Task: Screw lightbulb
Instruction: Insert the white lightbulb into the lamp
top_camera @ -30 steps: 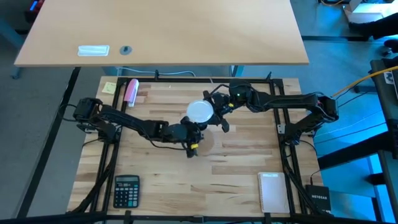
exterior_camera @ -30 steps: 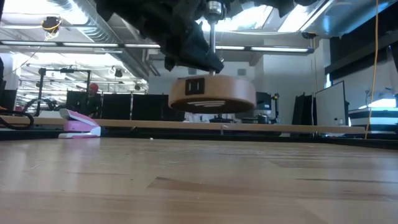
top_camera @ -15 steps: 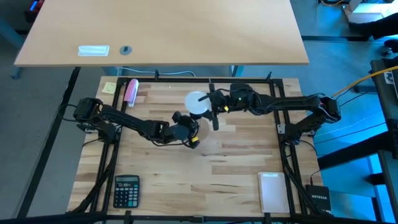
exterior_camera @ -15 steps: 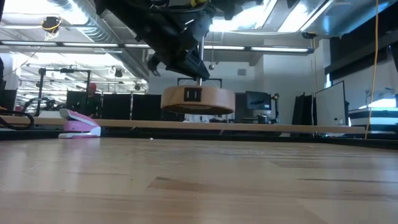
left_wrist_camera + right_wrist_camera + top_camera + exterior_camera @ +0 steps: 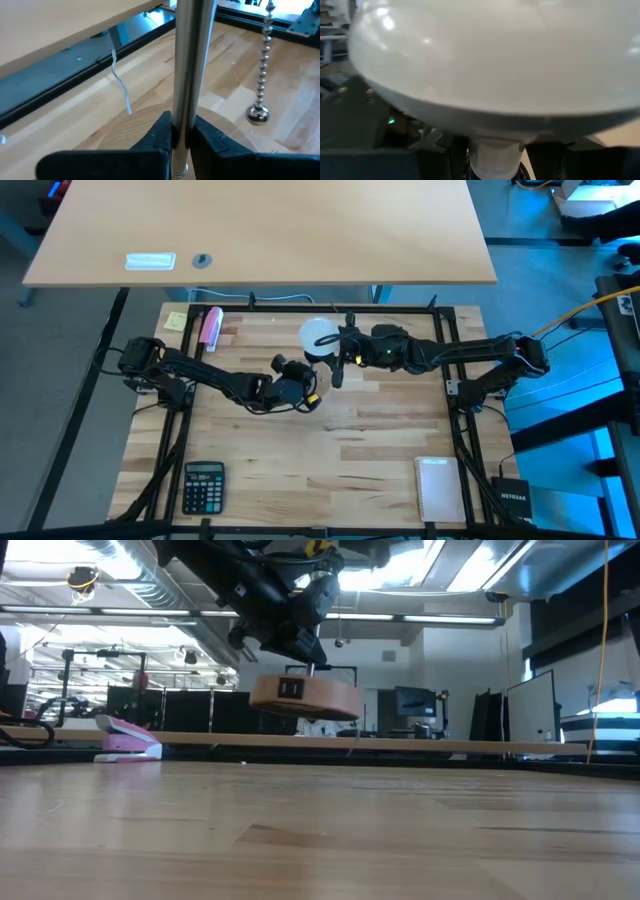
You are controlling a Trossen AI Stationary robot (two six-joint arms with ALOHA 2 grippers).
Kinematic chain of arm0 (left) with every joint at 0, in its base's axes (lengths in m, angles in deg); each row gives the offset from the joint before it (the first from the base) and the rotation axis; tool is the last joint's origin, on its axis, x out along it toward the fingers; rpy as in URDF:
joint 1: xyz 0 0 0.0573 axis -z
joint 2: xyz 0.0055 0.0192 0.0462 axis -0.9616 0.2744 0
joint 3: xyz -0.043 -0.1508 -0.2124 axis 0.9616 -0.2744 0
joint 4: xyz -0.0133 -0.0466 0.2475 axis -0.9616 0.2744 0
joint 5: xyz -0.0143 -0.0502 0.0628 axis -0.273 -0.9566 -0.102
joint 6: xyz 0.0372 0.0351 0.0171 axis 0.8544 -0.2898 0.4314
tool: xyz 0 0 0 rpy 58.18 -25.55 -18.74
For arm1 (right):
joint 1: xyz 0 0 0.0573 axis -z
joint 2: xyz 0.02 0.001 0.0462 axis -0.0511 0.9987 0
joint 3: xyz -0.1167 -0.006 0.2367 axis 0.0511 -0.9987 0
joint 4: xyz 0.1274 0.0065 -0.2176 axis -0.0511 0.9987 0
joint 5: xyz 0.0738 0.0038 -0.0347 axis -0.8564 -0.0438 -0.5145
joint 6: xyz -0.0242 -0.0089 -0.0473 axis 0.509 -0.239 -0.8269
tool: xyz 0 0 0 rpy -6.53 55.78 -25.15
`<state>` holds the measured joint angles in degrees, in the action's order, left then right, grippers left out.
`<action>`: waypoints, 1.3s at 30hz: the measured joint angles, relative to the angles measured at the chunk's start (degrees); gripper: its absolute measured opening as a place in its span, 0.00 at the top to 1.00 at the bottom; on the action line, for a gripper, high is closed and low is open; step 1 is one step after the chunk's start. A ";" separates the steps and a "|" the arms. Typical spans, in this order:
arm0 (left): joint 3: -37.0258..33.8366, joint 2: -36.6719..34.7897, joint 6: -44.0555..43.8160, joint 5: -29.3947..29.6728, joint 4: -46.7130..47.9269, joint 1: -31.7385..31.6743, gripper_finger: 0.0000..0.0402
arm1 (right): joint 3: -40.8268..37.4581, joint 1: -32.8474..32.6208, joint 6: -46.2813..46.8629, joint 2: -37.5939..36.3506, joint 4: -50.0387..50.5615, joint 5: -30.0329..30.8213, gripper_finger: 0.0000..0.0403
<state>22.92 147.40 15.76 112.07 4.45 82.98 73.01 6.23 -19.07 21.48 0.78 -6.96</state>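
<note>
The lightbulb (image 5: 317, 337), a white globe, fills the right wrist view (image 5: 495, 60). My right gripper (image 5: 335, 348) is shut on it above the table's far middle. A lamp with a round wooden disc (image 5: 305, 698) and a silvery upright rod (image 5: 192, 60) hangs in the air, with my left gripper (image 5: 300, 392) shut on the rod. A ball chain (image 5: 262, 65) dangles beside the rod clear of the disc (image 5: 135, 135). The bulb's screw base is hidden. My left gripper pinches the lamp's rod (image 5: 186, 117) between its two fingers, just above the wooden disc. The fingers lie across the rod, coming from the table's left and slanting a little down. The lamp is lifted clear, its disc slightly tilted. My right gripper holds the bulb by its narrow neck (image 5: 492, 155) below the globe, with one dark finger (image 5: 445, 150) on either side. It reaches in about level from the table's right. The bulb is lifted clear, its globe toward the left.
A pink stapler (image 5: 211, 326) and a yellow note (image 5: 176, 320) lie at the far left. A calculator (image 5: 203, 485) sits near left, a notepad (image 5: 436, 488) near right. A second table (image 5: 260, 230) stands beyond the far edge.
My right gripper has swung its wrist and carried the bulb toward the far edge and a little left. My left gripper has turned its wrist and moved toward the far edge, so the lamp's disc has tipped out of level and shifted toward the table's left.
</note>
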 joint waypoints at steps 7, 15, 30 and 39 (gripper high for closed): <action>0.35 -0.55 2.01 -3.61 -0.21 -0.35 0.81 | -0.68 0.16 -1.64 0.33 2.10 -8.16 0.60; 0.13 -0.41 3.92 -5.18 0.82 -0.65 0.71 | -0.89 0.19 -1.76 1.02 5.30 -10.51 0.60; -0.02 -0.22 2.31 -12.65 6.04 -0.61 0.66 | -0.74 0.14 -2.40 1.44 5.73 -10.19 0.60; -7.23 -0.14 -1.11 -14.20 7.45 1.36 0.54 | -1.26 0.15 -4.57 1.26 6.57 -10.19 0.60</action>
<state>15.69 147.25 14.65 97.88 11.90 84.34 71.75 6.37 -23.63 22.74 7.34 -17.15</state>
